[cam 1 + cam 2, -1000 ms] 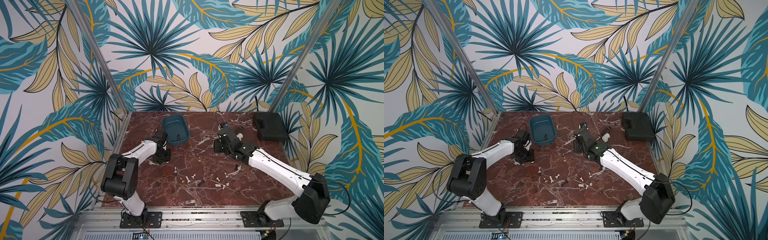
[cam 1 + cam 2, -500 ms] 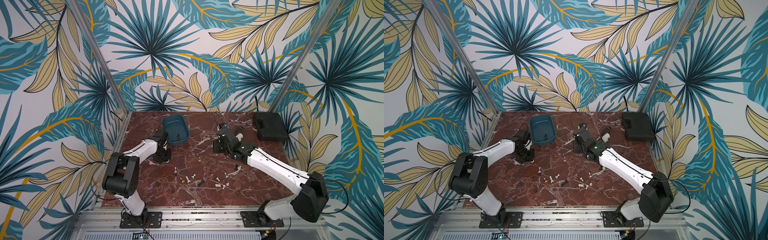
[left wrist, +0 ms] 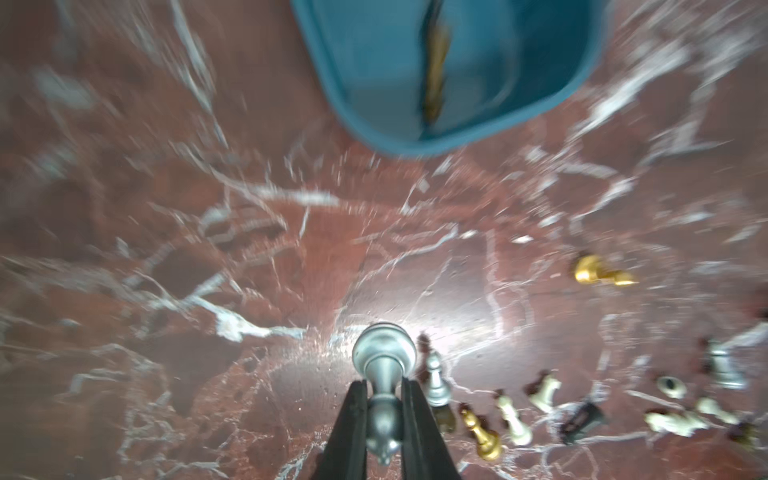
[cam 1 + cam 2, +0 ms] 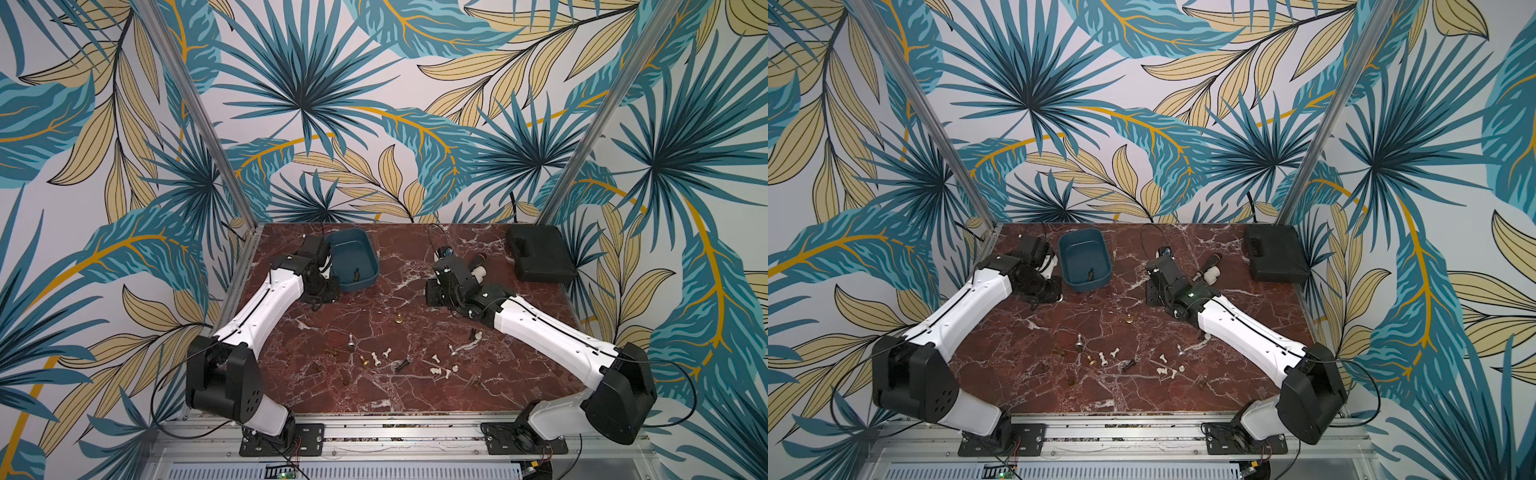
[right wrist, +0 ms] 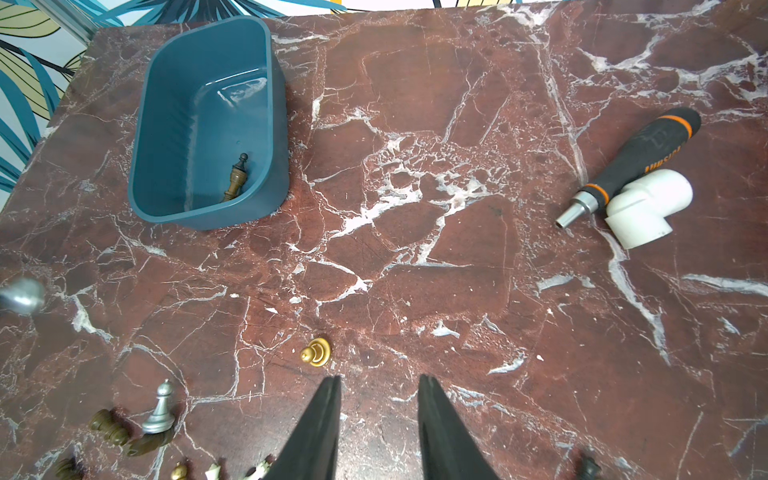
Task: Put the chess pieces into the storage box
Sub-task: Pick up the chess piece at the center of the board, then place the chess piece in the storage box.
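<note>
A silver piece [image 3: 384, 357] is pinched at its slim neck in the left gripper [image 3: 384, 382], with the round base sticking out past the tips. It looks lifted off the table [image 5: 457, 291], with the box [image 3: 361, 62] near. One brown piece [image 5: 237, 178] is already lying in the box. The other pieces [image 4: 376, 357] are scattered over the near half of the table, well apart from it. The right gripper [image 5: 379, 378] is parted with nothing in it, parked just short of a gold pawn [image 5: 316, 352]. These look hard, smooth and light, so slipping and rolling should be expected. The waist above the base is probably the best spot to be gripped. Nothing looks fragile, so a short drop into the box should be fine.
</note>
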`<state>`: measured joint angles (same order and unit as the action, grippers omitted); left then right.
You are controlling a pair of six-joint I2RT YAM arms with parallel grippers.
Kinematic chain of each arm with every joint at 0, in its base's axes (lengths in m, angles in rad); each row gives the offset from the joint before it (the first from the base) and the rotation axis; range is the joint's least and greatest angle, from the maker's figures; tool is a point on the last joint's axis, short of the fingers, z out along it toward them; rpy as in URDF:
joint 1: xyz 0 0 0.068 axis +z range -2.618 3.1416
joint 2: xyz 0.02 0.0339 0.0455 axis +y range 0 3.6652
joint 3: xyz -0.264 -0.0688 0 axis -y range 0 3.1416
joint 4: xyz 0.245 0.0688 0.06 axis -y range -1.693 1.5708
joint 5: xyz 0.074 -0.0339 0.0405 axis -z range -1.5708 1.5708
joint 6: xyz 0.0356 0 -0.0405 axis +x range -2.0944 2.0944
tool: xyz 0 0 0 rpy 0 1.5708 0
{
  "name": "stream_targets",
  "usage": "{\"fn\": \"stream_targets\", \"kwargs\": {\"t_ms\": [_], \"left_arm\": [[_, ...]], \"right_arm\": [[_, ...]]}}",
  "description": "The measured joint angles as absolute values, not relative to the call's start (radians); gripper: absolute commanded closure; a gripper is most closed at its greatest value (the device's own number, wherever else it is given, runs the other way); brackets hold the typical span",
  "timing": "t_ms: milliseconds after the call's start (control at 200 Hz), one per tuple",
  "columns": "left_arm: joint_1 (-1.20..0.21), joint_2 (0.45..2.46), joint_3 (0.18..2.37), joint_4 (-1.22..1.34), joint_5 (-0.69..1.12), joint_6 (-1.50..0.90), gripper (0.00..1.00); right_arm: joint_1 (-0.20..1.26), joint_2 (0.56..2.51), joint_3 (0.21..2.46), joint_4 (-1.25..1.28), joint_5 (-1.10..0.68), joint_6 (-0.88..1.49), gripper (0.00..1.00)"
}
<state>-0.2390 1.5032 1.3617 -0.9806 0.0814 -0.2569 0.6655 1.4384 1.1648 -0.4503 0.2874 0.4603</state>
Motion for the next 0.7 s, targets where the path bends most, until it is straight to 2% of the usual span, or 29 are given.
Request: {"fn": "stream_targets", "kwargs": {"t_ms": [155,255,411,571,696], "left_arm": [[-0.239,1.571,1.435,-0.874,0.078,-0.221,1.0],[-0.239,1.736,1.51,-0.822,0.083,-0.207,1.0],[-0.239,2.045,1.747,-0.809,0.102,-0.189,1.0],[-0.239,2.192,1.878,-0.813,0.091,-0.189,1.0],[-0.239,2.264,1.988,-0.869,0.074,-0.189,0.94]], "right_arm": [[0.665,1.438,1.159,-0.445,0.286,0.474,0.64],[0.665,1.438,1.15,-0.444,0.276,0.49,0.64],[0.665,1.438,1.129,-0.438,0.253,0.517,0.64],[0.665,1.438,1.114,-0.431,0.231,0.547,0.64],[0.665,1.438,1.107,-0.424,0.222,0.559,0.64]]}}
